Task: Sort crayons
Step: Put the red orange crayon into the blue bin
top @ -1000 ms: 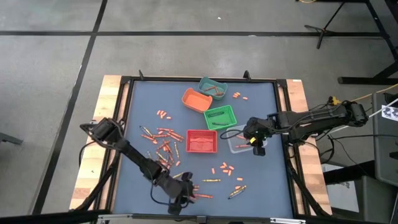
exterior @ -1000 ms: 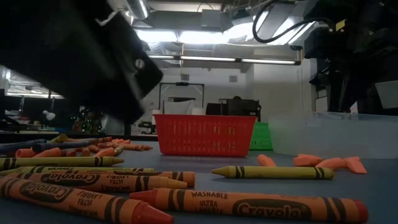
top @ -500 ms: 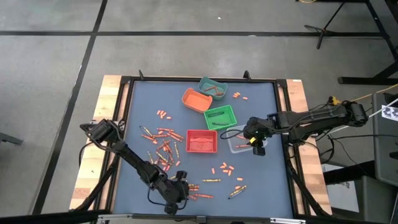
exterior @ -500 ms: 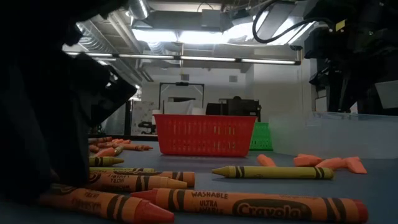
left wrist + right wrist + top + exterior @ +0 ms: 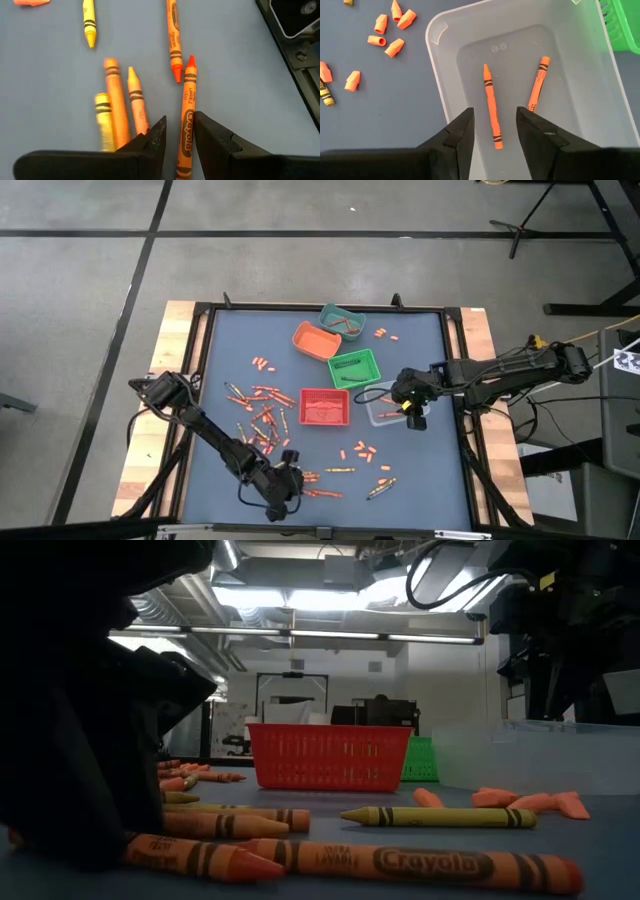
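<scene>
While most crayons lie loose on the table, we see the left gripper low at 6 o'clock and the right gripper at 3 o'clock over the clear bin. Low view: long crayons lie nearest; the red bin stands behind. Left wrist: jaws spread astride an orange crayon, not yet pinching. Right wrist: jaws spread, empty; two orange crayons lie in the bin. We judge sorting barely begun.

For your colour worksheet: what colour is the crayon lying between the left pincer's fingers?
Orange, with black bands and lettering on the crayon; clearest in the left wrist view.
</scene>
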Motion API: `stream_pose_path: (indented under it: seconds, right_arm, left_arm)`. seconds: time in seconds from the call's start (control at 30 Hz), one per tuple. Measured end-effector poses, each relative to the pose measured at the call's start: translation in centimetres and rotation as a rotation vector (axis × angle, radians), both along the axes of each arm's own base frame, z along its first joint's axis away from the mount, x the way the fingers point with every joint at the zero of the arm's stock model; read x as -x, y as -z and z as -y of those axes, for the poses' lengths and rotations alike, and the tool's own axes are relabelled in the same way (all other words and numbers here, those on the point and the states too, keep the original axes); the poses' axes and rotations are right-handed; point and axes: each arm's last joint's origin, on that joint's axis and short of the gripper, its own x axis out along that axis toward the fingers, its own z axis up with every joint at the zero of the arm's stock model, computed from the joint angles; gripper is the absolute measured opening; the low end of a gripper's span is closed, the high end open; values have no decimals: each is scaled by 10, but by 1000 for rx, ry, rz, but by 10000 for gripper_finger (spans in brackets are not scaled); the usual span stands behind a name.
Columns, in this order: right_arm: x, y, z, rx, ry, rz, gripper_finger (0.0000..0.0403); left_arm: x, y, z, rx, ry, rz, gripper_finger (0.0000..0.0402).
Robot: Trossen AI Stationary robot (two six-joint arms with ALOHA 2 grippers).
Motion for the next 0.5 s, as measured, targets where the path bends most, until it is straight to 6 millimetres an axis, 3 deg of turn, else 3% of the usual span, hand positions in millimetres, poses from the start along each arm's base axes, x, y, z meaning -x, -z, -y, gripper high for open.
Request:
stream_pose_path:
  seconds: [0.5]
  right_arm:
    - [0,0,0,0,0,0,145]
  left_arm:
    - [1,1,-1,-20,0,-11,72]
